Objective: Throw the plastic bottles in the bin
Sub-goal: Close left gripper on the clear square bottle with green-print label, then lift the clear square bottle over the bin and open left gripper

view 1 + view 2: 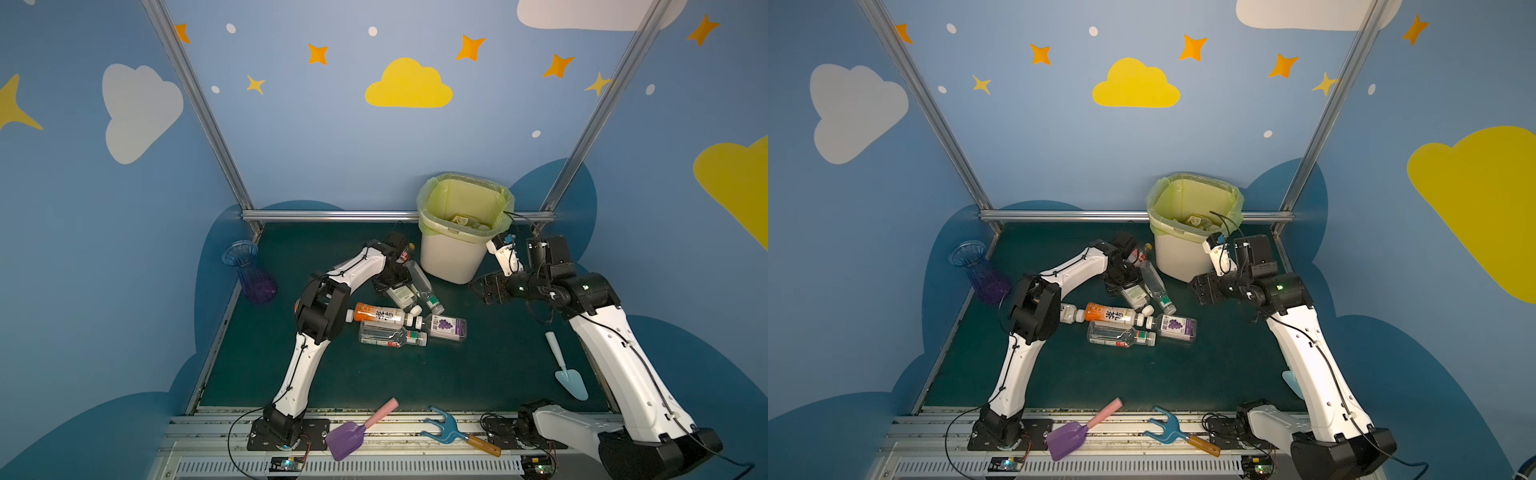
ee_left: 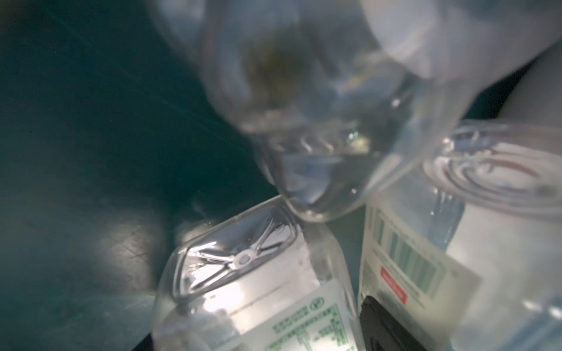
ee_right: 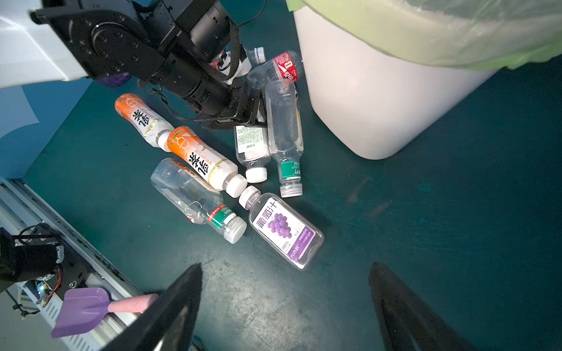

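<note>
Several plastic bottles lie in a heap on the green mat left of the bin (image 1: 451,259): an orange-label one (image 1: 380,313), a purple grape one (image 1: 446,327), a clear one (image 1: 390,336), another clear one (image 1: 422,286) and a red-label one (image 3: 286,65). My left gripper (image 1: 395,286) is down in the heap and open, its fingers on either side of the white-green label bottle (image 2: 252,297), which rests on the mat. My right gripper (image 3: 286,304) hangs open and empty over bare mat, right of the heap and in front of the bin. Some bottles lie inside the bin.
A blue-purple vase (image 1: 249,270) stands at the mat's left edge. A pale blue trowel (image 1: 567,370) lies by the right arm. A purple shovel (image 1: 353,432) and a blue fork (image 1: 449,428) rest on the front rail.
</note>
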Available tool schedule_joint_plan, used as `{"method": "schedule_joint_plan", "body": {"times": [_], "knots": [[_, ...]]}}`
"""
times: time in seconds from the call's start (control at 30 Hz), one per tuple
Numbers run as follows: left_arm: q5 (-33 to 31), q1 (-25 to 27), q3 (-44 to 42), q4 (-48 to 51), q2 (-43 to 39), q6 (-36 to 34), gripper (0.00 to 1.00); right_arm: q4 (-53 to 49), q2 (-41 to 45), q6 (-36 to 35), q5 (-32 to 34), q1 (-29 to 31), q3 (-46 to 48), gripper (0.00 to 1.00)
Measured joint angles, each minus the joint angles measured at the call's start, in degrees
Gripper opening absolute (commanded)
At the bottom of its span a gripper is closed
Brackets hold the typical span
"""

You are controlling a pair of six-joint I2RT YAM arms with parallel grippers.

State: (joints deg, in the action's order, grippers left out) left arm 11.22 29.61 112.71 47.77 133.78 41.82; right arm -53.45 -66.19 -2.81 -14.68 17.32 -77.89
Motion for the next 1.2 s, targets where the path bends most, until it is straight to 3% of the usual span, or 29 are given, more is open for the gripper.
{"method": "schedule_joint_plan", "body": {"times": [0.17, 0.6, 1.2], "knots": [[1.1, -0.5, 0.0, -0.9, -0.1, -0.1, 0.62, 0.0, 0.0, 0.0, 0.0, -0.1, 0.0, 0.87], [0.5, -1.2, -2.0, -2.4, -2.4, -1.1, 0.58, 0.3, 0.0, 0.5, 0.1, -0.3, 0.0, 0.87], [-3.2, -5.8, -6.6, -4.5, -25.2, -3.5, 0.58, 3.3, 0.4, 1.9, 0.5, -0.8, 0.3, 0.87]]}}
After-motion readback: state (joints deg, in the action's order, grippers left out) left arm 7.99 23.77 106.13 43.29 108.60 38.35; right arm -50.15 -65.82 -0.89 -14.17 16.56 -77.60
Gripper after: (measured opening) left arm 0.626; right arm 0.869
